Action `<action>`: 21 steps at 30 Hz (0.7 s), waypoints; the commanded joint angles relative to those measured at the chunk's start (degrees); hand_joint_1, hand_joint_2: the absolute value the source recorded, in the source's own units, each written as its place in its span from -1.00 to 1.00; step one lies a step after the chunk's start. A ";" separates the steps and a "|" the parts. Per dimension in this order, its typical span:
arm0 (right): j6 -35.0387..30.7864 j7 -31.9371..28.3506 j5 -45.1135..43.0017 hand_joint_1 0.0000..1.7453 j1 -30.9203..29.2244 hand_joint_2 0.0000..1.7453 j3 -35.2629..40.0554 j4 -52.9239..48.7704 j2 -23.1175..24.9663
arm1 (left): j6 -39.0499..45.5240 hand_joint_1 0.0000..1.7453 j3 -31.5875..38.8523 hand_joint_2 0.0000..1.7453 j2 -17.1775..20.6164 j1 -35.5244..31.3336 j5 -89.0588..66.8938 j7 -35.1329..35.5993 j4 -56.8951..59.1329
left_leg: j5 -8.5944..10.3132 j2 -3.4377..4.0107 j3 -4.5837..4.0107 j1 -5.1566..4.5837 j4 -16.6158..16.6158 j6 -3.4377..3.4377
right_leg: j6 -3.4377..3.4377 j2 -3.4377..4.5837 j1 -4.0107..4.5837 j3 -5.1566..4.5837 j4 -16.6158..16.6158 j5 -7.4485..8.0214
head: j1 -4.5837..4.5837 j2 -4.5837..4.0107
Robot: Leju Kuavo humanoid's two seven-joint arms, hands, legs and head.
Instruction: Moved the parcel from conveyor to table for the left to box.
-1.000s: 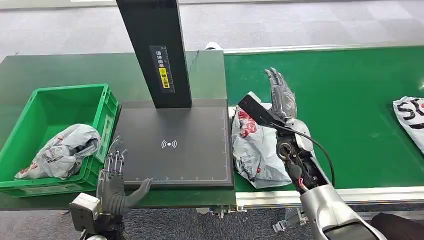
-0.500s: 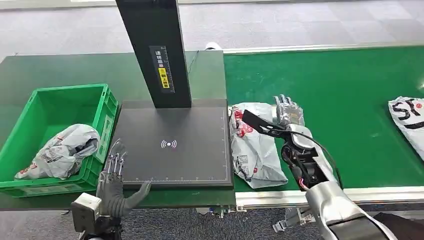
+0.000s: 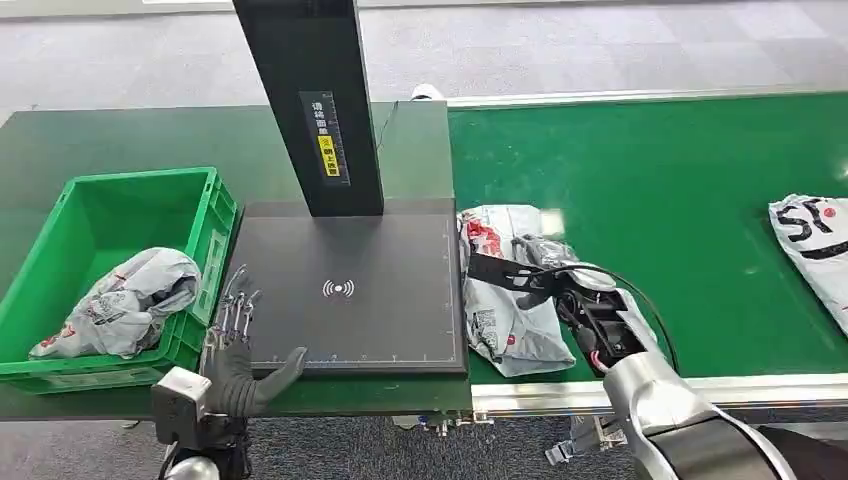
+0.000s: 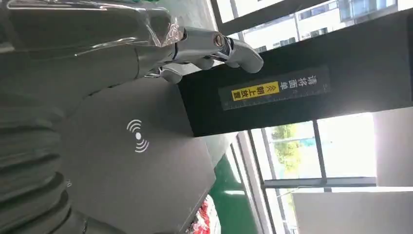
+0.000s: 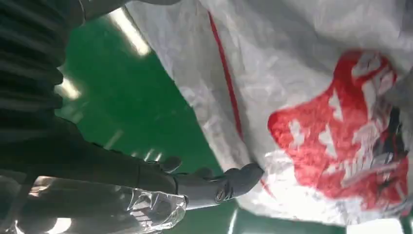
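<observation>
Now, on your far left a green plastic crate (image 3: 205, 215) holds a crumpled grey bag (image 3: 130, 300). Your left hand (image 3: 235, 345) hovers empty, fingers spread, at the near edge of the flat black scanner pad (image 3: 380, 260). Right of it, the grey-and-red plastic parcel (image 3: 505, 300) lies on the green conveyor belt (image 3: 700, 200), your right hand (image 3: 545, 265) resting on it, not gripping it.

You've got the right hand (image 5: 160, 187) low over the green conveyor belt (image 5: 126, 97), w/ one dark fingertip (image 5: 243, 175) touching the edge of the parcel (image 5: 302, 97). Parcel's a crinkled grey-white poly bag w/ a red printed patch and a thin red line across it, lying on the belt. You haven't got a grip on it.
</observation>
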 commanded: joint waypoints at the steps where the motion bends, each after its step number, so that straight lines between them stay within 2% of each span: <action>1: 4.24 -1.18 -1.24 -1.00 -3.95 1.00 1.79 7.85 1.60 | -0.01 -1.00 -1.74 1.00 0.24 -2.80 -0.02 0.34 6.33 | 0.00 0.01 0.06 -0.04 -0.04 0.08 | -0.09 -0.01 -0.02 0.03 -0.02 0.00 | -0.02 0.00; 7: 4.28 -1.17 -1.28 -1.00 -3.99 1.00 1.79 7.85 1.53 | -0.01 -1.00 -1.74 1.00 0.29 -2.72 -0.02 0.34 6.31 | 0.00 -0.02 0.05 -0.04 -0.03 0.09 | -0.10 -0.04 -0.01 0.03 -0.01 0.00 | 0.00 0.00; 11: 4.98 1.94 -1.63 -1.00 -4.64 1.00 2.33 8.69 2.24 | 0.53 -1.00 -1.74 1.00 0.10 -1.91 0.20 0.59 6.03 | 0.01 0.02 0.12 -0.03 -0.07 0.17 | -0.21 -0.03 0.02 0.10 -0.07 0.02 | 0.00 0.00; 12: 4.45 2.03 -1.20 -0.54 -4.60 1.00 2.91 8.42 2.35 | 0.61 -1.00 -1.78 1.00 0.10 -1.67 0.21 0.58 6.03 | 0.00 0.01 0.10 -0.03 -0.05 0.16 | -0.19 -0.03 0.02 0.09 -0.05 0.01 | 0.00 0.00; 13: 4.39 2.48 -1.31 0.94 -4.73 1.00 2.92 8.65 2.51 | 0.65 -1.00 -1.81 1.00 0.12 -1.54 0.21 0.58 5.96 | 0.00 0.01 0.14 -0.02 -0.08 0.21 | -0.25 -0.04 0.05 0.13 -0.10 0.03 | 0.00 0.00; 14: 4.16 2.65 -1.56 1.00 -4.77 1.00 2.77 8.58 2.73 | 0.73 -1.00 -1.79 1.00 0.17 -1.34 0.22 0.55 5.87 | -0.01 0.04 0.08 -0.04 -0.05 0.12 | -0.13 0.00 -0.01 0.05 -0.03 0.00 | 0.00 0.00; 16: 4.10 2.73 -1.50 1.00 -4.79 1.00 2.91 8.56 2.75 | 0.78 -1.00 -1.74 1.00 0.27 -1.18 0.24 0.55 5.81 | 0.00 0.02 0.27 -0.01 -0.17 0.30 | -0.36 -0.05 0.09 0.26 -0.20 0.04 | 0.00 0.00; 21: 3.36 1.98 -1.63 1.00 -4.08 1.00 3.70 7.87 2.30 | 0.99 -1.00 -1.65 1.00 0.56 -0.87 0.40 0.50 5.46 | -0.01 -0.02 0.17 0.00 -0.10 0.18 | -0.23 -0.07 0.06 0.17 -0.11 0.00 | 0.00 0.00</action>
